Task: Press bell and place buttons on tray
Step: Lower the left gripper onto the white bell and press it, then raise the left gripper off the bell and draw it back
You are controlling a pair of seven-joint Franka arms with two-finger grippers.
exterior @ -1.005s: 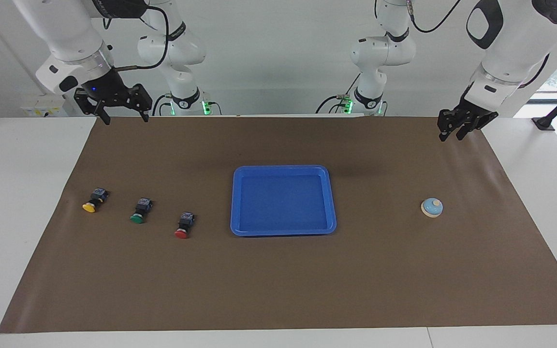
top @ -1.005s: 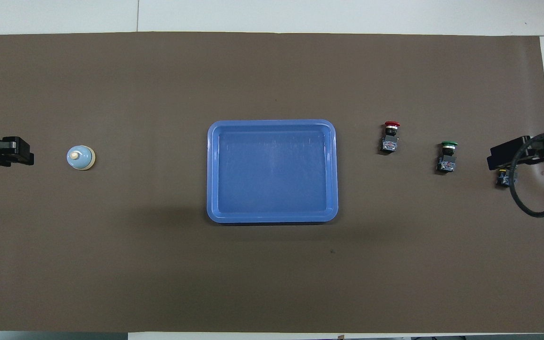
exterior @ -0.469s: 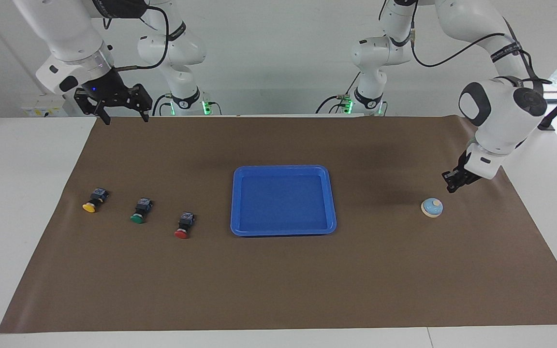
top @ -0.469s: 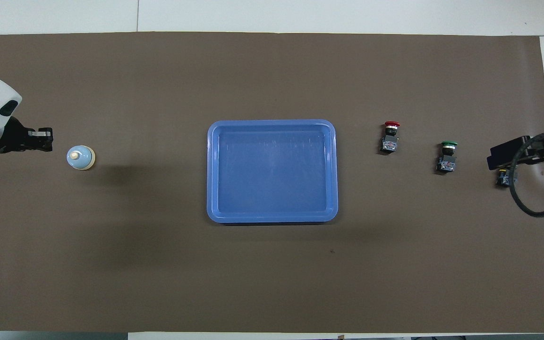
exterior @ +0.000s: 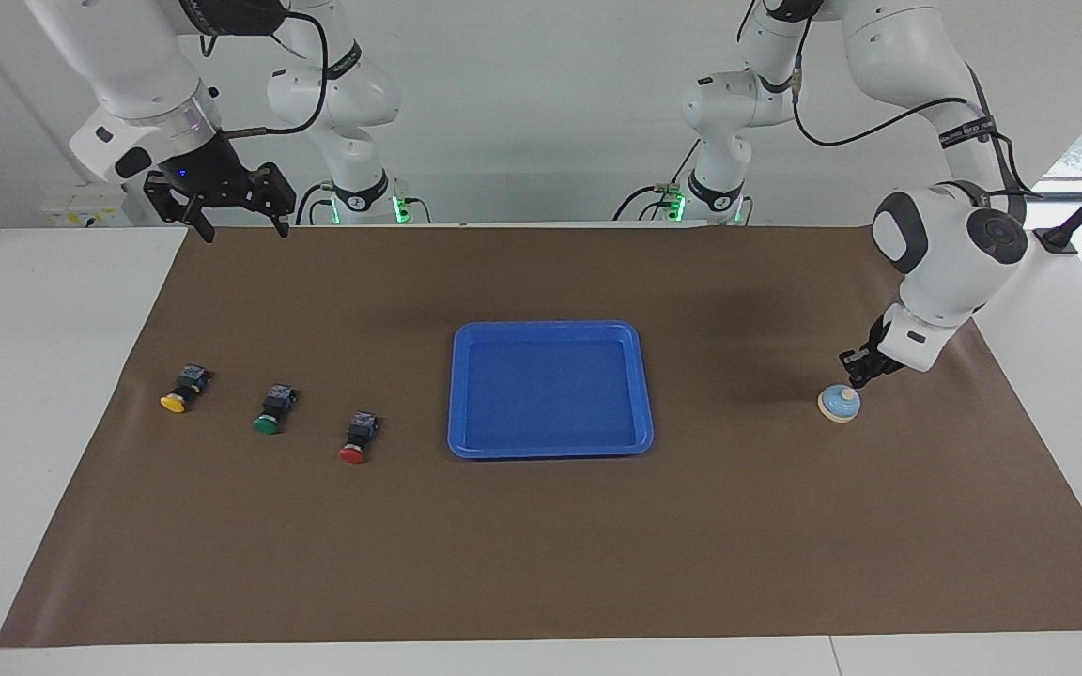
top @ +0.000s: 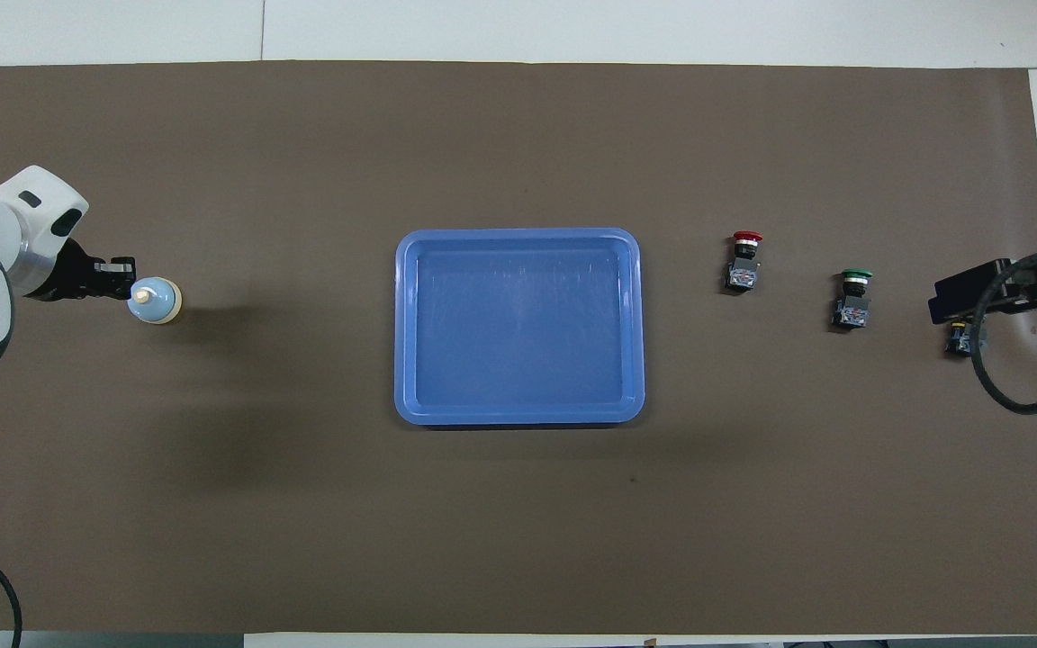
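Note:
The light-blue bell stands on the mat toward the left arm's end. My left gripper is shut with nothing in it and hangs low, right over the bell's knob; whether it touches I cannot tell. The blue tray lies mid-table with nothing in it. Toward the right arm's end lie the red button, the green button and the yellow button. My right gripper waits open, high up, and in the overhead view covers part of the yellow button.
A brown mat covers most of the white table. The arms' bases stand at the robots' end, and a black cable loops from the right arm.
The left arm has swung down from high up to the bell, and its gripper has shut. The right arm has not moved.

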